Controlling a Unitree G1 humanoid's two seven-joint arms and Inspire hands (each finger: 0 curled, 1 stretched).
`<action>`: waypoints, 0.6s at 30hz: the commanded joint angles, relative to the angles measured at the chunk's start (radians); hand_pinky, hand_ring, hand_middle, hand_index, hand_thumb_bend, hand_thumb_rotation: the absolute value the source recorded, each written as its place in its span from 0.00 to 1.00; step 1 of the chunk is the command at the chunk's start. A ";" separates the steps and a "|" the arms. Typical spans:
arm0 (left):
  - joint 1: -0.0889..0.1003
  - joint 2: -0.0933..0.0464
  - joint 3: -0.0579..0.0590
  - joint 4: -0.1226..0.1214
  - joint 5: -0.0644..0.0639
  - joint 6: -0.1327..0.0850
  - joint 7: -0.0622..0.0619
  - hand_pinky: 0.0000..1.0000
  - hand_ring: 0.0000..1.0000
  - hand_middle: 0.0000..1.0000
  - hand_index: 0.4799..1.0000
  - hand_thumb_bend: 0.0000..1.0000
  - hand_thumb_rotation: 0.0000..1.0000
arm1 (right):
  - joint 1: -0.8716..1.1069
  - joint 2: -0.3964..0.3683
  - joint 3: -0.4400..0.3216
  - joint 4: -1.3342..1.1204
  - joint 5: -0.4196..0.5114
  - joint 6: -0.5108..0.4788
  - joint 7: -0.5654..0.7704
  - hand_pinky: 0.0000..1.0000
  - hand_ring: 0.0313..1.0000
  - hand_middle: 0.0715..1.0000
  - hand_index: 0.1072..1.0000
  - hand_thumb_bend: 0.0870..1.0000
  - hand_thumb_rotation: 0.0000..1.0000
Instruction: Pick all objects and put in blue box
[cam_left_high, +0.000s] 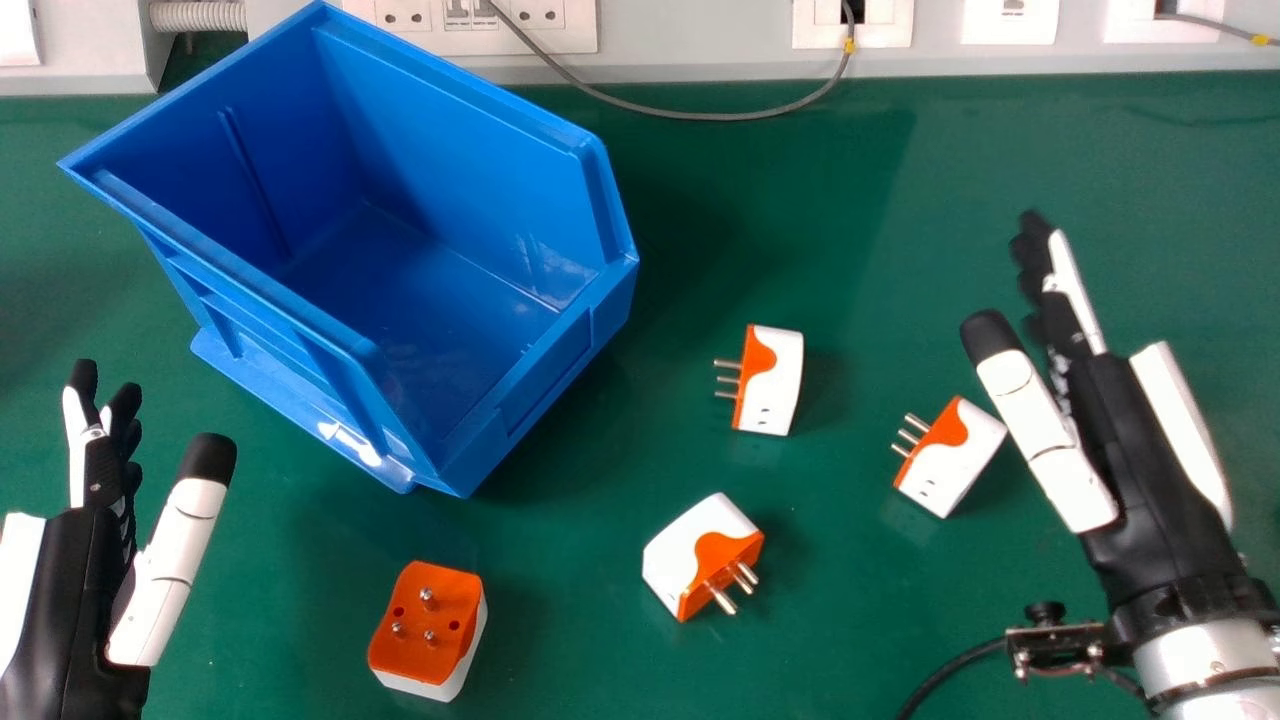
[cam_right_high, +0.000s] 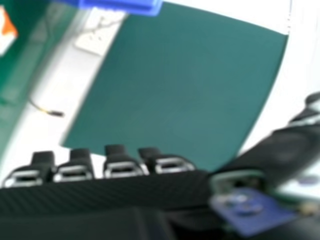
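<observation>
- The right hand is hanging nearest the camera, its fingers straight and its thumb standing apart, pinching nothing.
- The first adapter is lying just beside that thumb, pins facing away; closing on its white sides should suit best, keeping off the pins.
- The side-lying adapter, the middle adapter and the pins-up adapter are waiting farther left on the green table.
- Beyond them the blue box is standing; any load should be clearing its rim before release.
- The lower-left edge is cutting off the left hand, spread and empty.
- Whether thumb and adapter are touching, I cannot tell.
- Blur is masking an orange-and-white piece in the right hand view.
</observation>
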 joint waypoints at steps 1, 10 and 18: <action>0.001 -0.004 0.001 -0.033 -0.018 0.003 -0.006 1.00 1.00 1.00 1.00 0.82 0.91 | -0.009 0.012 0.000 0.012 -0.027 -0.050 -0.046 1.00 1.00 1.00 1.00 0.31 1.00; 0.002 -0.002 0.001 -0.053 -0.025 0.027 -0.019 1.00 1.00 1.00 1.00 0.83 0.92 | -0.018 0.037 -0.005 0.026 -0.013 -0.054 -0.062 1.00 1.00 1.00 1.00 0.32 1.00; -0.010 -0.003 -0.002 -0.043 -0.022 0.032 -0.018 1.00 1.00 1.00 1.00 0.83 0.92 | -0.027 0.030 -0.007 0.032 -0.006 -0.047 -0.050 1.00 1.00 1.00 1.00 0.32 1.00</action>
